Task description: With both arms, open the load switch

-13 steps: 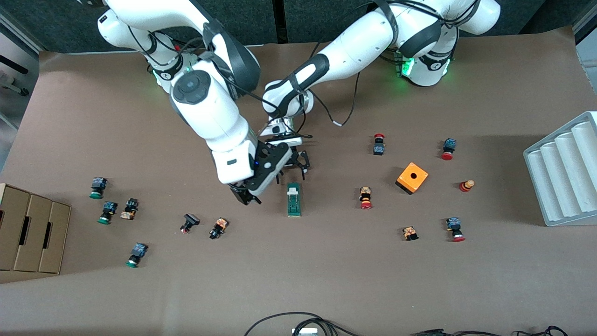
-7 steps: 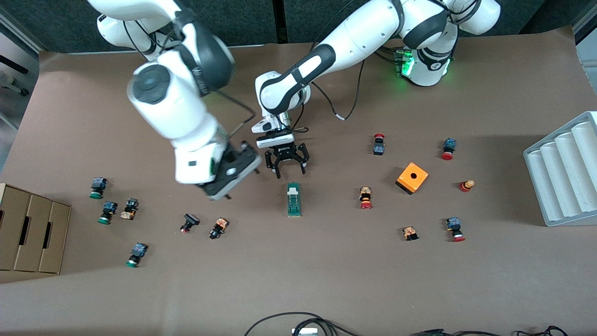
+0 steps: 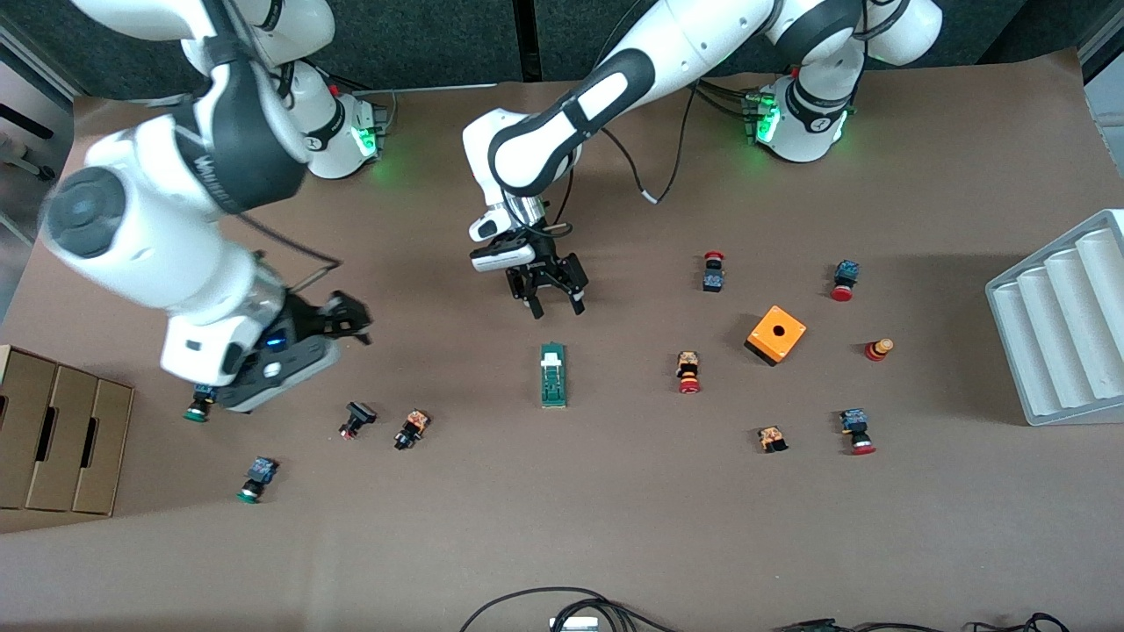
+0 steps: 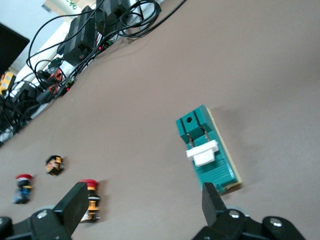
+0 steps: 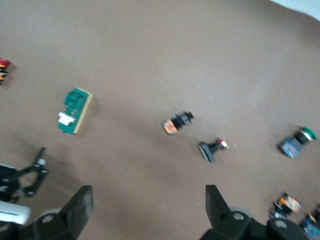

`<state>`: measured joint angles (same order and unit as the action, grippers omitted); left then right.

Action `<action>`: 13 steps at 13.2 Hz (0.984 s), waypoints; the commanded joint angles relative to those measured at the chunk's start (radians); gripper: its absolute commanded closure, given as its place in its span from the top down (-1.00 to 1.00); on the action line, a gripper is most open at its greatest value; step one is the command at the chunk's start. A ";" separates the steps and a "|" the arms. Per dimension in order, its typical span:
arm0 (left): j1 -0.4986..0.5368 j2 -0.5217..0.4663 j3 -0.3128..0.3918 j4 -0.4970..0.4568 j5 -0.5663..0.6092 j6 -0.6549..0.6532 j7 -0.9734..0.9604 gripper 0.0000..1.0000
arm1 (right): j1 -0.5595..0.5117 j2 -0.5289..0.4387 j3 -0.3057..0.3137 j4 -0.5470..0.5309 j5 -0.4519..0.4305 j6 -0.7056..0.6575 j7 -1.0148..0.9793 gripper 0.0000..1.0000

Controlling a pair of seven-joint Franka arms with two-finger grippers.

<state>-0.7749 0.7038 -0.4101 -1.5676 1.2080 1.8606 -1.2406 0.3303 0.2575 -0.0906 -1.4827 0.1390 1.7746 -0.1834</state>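
At mid-counter [image 3: 615, 527] lies the load switch [image 3: 552, 375]; left gripper [image 3: 546, 294] hovers at its twelve o'clock, right gripper [image 3: 338, 323] high over scattered push-buttons, both jaws open and empty. Brace the green body, then pull its white end.

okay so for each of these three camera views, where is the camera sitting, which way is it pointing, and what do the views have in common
Front view: high across the table, facing both arms' bases; shows both arms, the left gripper and right gripper.
Left wrist view: on the left arm's wrist, looking down at the load switch; its own open jaws show.
Right wrist view: on the right arm's wrist, over scattered push-buttons; its own open jaws show, plus the left gripper farther off.
Shared: all three show the load switch lying on the table.
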 commanded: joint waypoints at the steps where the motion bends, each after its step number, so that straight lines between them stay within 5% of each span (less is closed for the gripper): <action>1: 0.037 -0.093 0.005 -0.017 -0.106 -0.009 0.269 1.00 | -0.068 -0.023 0.003 -0.001 -0.007 -0.081 0.012 1.00; 7: 0.183 -0.236 0.005 -0.009 -0.417 -0.008 0.743 1.00 | -0.083 -0.061 -0.070 0.001 -0.113 -0.178 0.010 1.00; 13: 0.431 -0.311 0.004 0.070 -0.833 -0.006 1.047 1.00 | -0.137 -0.066 -0.211 0.004 -0.098 -0.178 -0.002 1.00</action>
<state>-0.4318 0.4084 -0.3951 -1.5310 0.4949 1.8579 -0.3048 0.1982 0.2044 -0.2788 -1.4823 0.0419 1.6172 -0.1885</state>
